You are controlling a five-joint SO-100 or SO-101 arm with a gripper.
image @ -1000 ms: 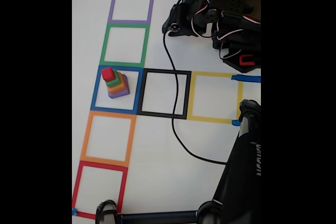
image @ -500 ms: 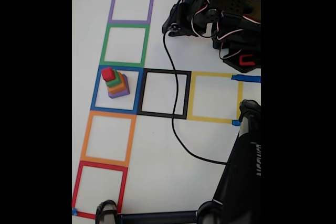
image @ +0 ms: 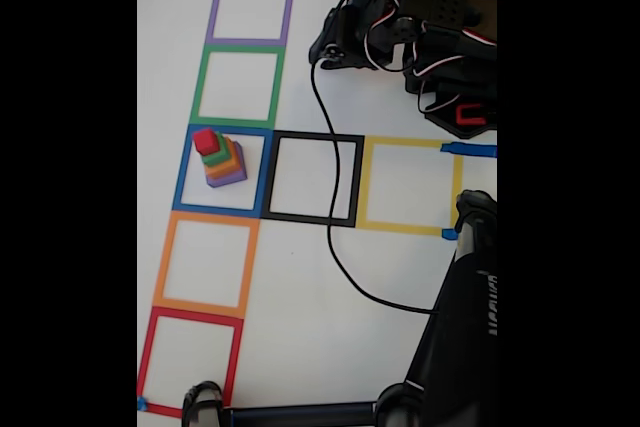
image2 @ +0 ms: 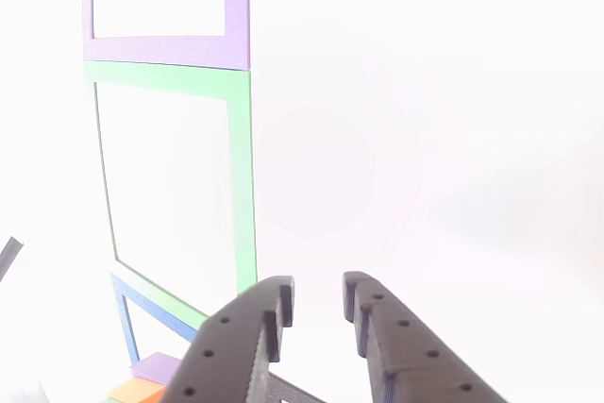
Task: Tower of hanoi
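Your gripper [image2: 319,301] sits at the bottom of the other view, jaws slightly apart and holding nothing. In the fixed view the cube stack [image: 221,159], red on top, stands inside the blue tape square [image: 187,169] left of centre, with bare white table [image: 300,277] around it. A black cable [image: 335,237] crosses the black tape square [image: 355,182].
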